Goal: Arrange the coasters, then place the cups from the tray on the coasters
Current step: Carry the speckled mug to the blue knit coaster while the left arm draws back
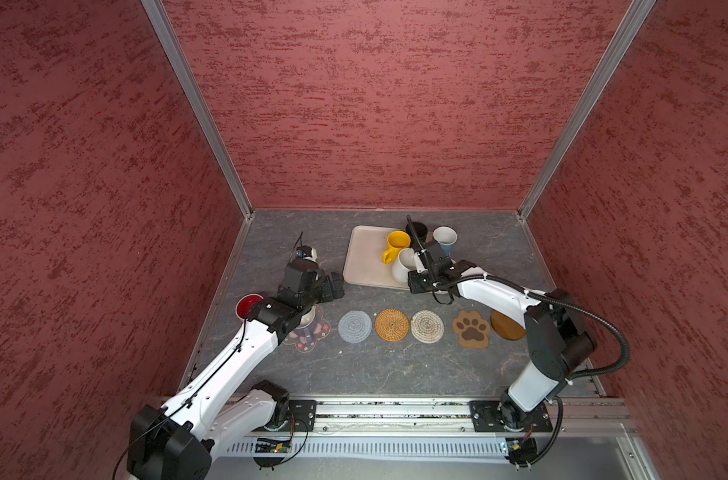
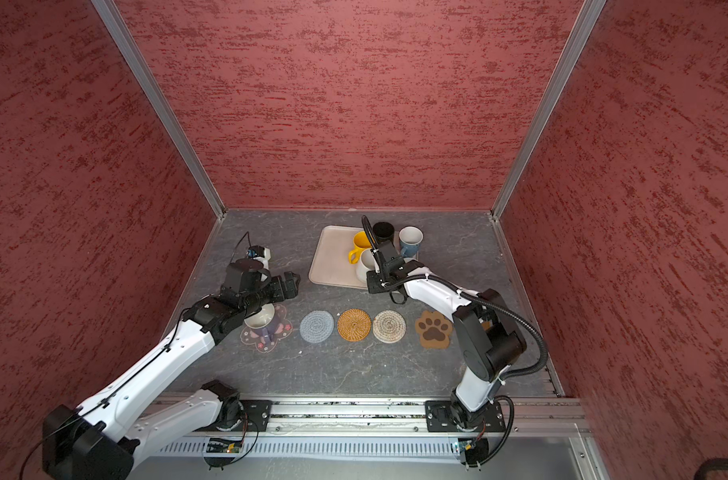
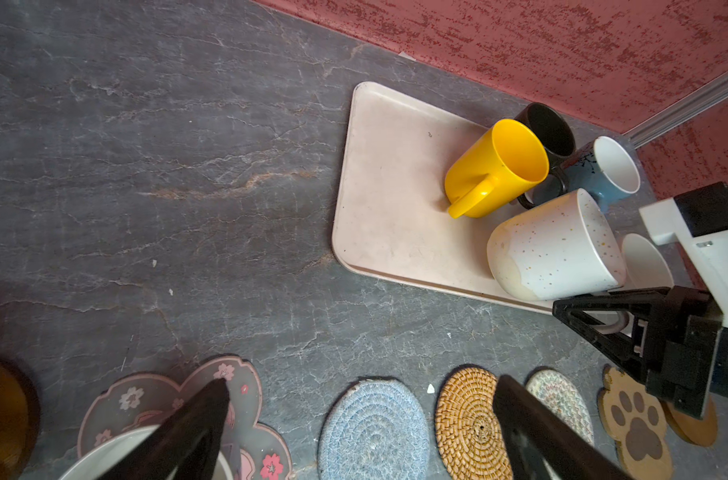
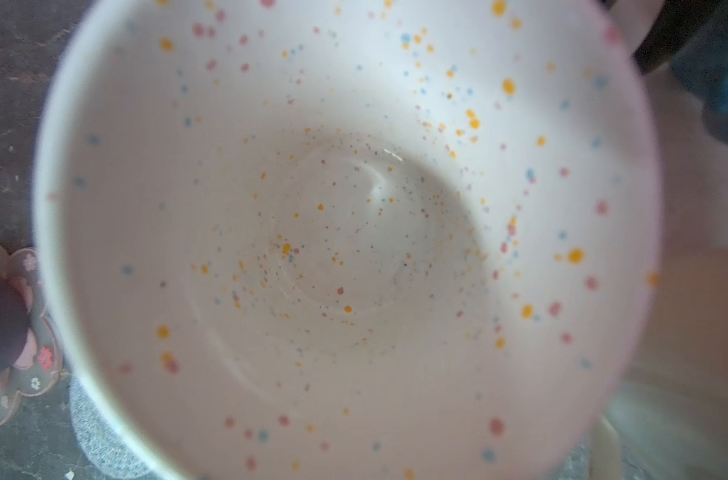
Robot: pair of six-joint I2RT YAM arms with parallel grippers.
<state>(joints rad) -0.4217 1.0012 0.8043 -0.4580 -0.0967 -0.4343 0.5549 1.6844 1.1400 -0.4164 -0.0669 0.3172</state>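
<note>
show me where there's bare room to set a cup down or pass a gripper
Free: the left half of the tray; the table left of it; the strip between coaster row and front rail. Grey-blue, orange-tan, beige and paw coasters sit bare. Crowded: the tray's right side, where yellow, black, blue and speckled cups bunch around the right gripper.

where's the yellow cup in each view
In a top view: yellow cup on the tray, just above centre.
In a top view: near centre, again on the tray.
Left wrist: right of centre.
Right wrist: not in it.
Shared landmark: the speckled white cup next to it, which fills the right wrist view.
</note>
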